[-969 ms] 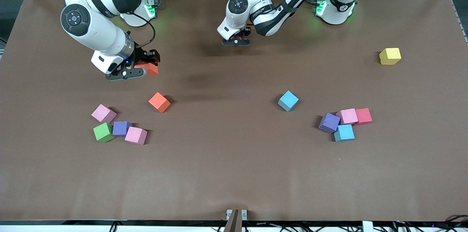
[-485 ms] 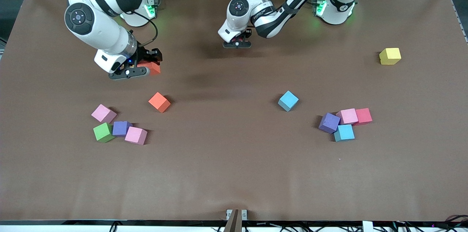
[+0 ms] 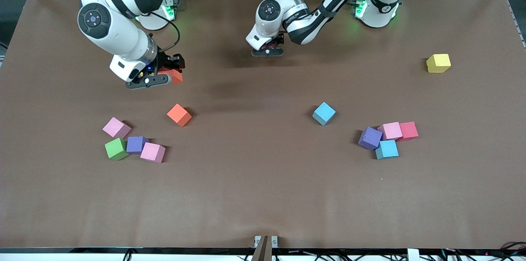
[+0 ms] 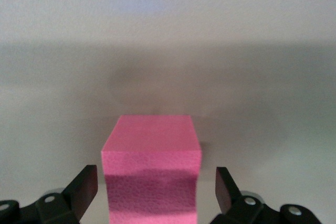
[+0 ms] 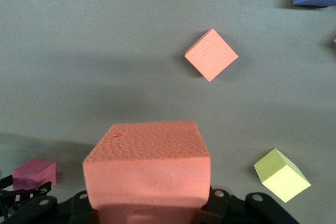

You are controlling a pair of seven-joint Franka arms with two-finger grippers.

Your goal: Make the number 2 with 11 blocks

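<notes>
Between right gripper (image 5: 149, 208) jaws: orange block (image 5: 148, 171) (table (image 3: 263, 195) holds others)

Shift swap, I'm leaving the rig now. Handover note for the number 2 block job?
Left gripper: open, fingers either side of a red block resting on the table.
Right gripper: shut on an orange block, above the table.
Loose: second orange block, light blue block, a four-block cluster toward the right arm's end, another cluster toward the left arm's end.
Done: no 2 shape yet.
Left: place nearly all the blocks.
</notes>
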